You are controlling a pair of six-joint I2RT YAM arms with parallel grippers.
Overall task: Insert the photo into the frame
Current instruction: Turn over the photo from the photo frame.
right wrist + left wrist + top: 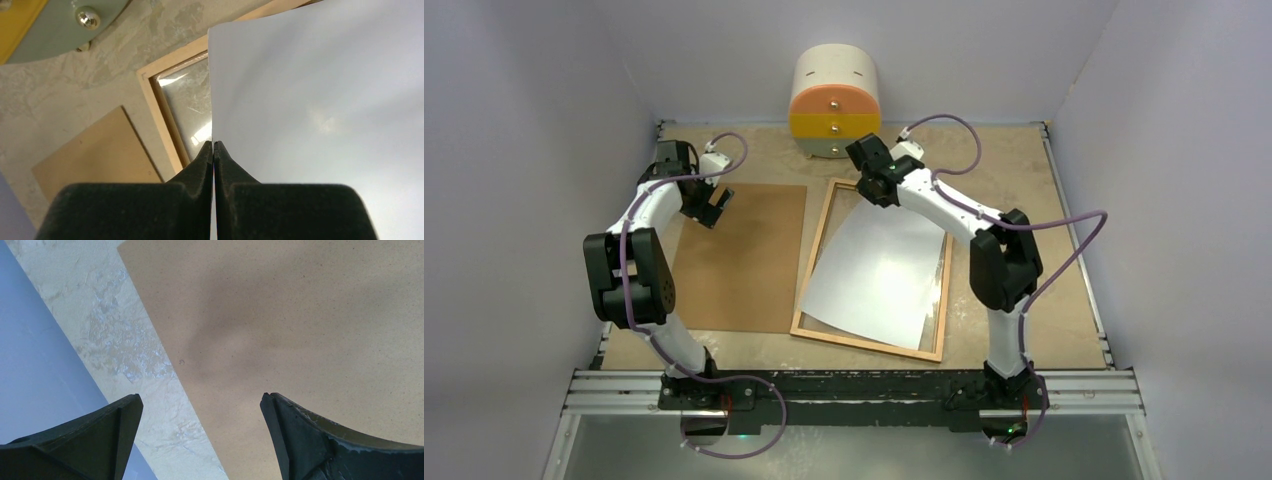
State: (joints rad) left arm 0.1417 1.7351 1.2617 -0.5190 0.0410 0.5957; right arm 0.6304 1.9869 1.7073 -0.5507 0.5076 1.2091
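The photo (879, 275) lies white side up over the frame (809, 290), its far edge lifted and skewed. The thin light-wood frame with a clear pane lies flat at the table's middle. My right gripper (879, 190) is shut on the photo's far edge; in the right wrist view the fingertips pinch the sheet (320, 100) above the frame's corner (150, 85). My left gripper (717, 205) is open and empty, hovering over the far edge of the brown backing board (739, 255). In the left wrist view its fingers (300, 435) straddle the board's edge (280, 315).
A round drawer unit (835, 103) with orange, yellow and pale green fronts stands at the back centre; its knob shows in the right wrist view (86, 17). The backing board lies left of the frame. Grey walls enclose the table on three sides.
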